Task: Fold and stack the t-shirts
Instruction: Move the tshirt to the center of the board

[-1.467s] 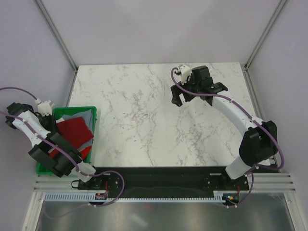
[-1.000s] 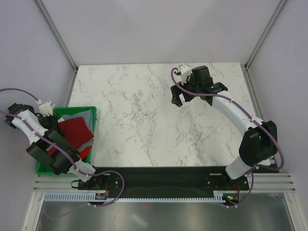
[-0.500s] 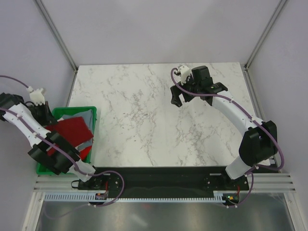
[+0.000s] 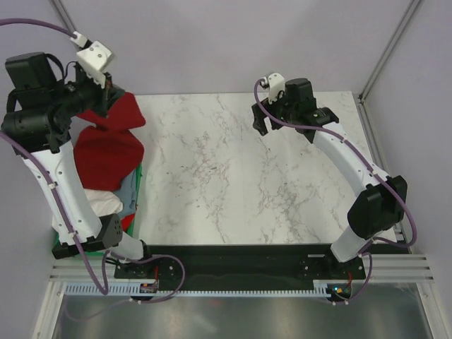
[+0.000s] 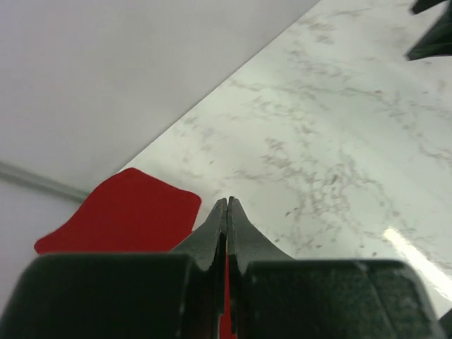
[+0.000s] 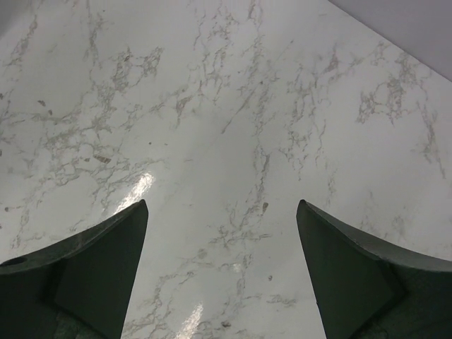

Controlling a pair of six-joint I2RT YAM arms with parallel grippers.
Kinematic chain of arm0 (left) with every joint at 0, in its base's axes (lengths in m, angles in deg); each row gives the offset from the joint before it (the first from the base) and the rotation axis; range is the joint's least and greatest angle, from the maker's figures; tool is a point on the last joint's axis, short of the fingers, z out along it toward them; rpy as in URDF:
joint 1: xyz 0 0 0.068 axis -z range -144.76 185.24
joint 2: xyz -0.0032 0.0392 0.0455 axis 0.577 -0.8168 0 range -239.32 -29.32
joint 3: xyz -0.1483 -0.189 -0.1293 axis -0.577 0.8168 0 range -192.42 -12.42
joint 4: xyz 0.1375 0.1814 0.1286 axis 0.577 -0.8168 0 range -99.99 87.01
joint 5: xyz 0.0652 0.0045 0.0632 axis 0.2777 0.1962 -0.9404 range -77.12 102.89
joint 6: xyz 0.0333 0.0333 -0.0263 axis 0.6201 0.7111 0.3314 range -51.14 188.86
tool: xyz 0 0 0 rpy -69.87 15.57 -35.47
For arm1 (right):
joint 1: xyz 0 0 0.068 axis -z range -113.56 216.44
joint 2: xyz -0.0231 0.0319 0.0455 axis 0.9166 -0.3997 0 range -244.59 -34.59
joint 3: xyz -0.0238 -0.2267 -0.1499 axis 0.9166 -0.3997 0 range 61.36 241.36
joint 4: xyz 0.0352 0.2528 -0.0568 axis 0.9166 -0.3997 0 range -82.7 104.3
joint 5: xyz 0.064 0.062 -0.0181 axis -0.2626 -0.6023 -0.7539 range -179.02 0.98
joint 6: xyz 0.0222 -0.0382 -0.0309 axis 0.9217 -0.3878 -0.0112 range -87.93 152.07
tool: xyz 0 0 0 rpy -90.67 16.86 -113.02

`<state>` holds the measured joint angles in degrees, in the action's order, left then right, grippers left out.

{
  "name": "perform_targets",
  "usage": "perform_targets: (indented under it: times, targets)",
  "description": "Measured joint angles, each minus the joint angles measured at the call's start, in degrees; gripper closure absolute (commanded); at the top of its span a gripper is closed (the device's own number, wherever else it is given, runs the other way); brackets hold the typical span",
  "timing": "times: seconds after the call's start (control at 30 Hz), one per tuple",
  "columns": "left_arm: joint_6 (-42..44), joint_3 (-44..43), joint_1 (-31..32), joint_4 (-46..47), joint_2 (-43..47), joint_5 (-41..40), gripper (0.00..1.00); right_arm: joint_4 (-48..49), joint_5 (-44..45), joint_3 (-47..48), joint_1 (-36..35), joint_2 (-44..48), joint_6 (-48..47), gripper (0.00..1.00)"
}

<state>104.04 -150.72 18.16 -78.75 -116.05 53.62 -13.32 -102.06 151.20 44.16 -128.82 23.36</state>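
My left gripper (image 4: 111, 101) is raised high over the table's left edge and is shut on a dark red t-shirt (image 4: 107, 152), which hangs down from it toward the green bin (image 4: 137, 185). In the left wrist view the jaws (image 5: 227, 205) are pressed together with red cloth (image 5: 131, 212) between and below them. White (image 4: 104, 202) and grey (image 4: 128, 194) shirts lie in the bin under the hanging one. My right gripper (image 4: 263, 121) is open and empty above the back right of the marble table (image 4: 226, 176); its wrist view (image 6: 222, 226) shows only bare marble between the fingers.
The green bin stands on the table's front left corner, mostly hidden by my left arm and the hanging shirt. Grey walls and metal frame posts (image 4: 85, 49) close in the back and sides. A black rail (image 4: 233, 265) runs along the near edge.
My left arm has swung up out of the bin and lifted the dark red t-shirt high over the table's left edge. The right gripper has shifted slightly toward the back.
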Motion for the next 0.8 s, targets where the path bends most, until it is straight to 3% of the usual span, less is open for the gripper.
perform_targets:
  times: [0.3,0.33,0.37,0.4,0.53,0.63,0.8]
  targets:
    - [-5.16,-0.50,24.13,2.75,-4.72,-5.60,0.98,-0.17,8.00,0.96,3.04,0.28,0.31,0.02]
    - [-5.31,-0.39,25.86,2.84,-5.68,-6.54,0.95,-0.04,8.41,0.50,3.63,0.76,0.09,0.02]
    - [-5.40,0.02,27.12,3.10,-6.40,-7.37,0.74,-0.02,8.63,-0.13,4.11,1.51,-0.09,0.02]
    - [-5.51,0.72,28.22,3.32,-7.06,-8.63,0.66,0.00,8.81,-0.96,4.61,2.34,-0.15,0.02]
    - [-6.01,9.20,28.15,6.10,-7.63,-16.55,0.46,-0.11,8.57,-4.63,5.22,5.97,-0.72,0.02]
    - [-6.12,17.18,24.90,7.76,-9.57,-20.04,0.44,-0.24,8.15,-6.75,5.09,7.72,-1.22,0.02]
    - [-5.97,22.21,19.74,9.27,-18.34,-24.83,0.41,-0.31,7.45,-9.44,5.11,8.57,-1.95,0.02]
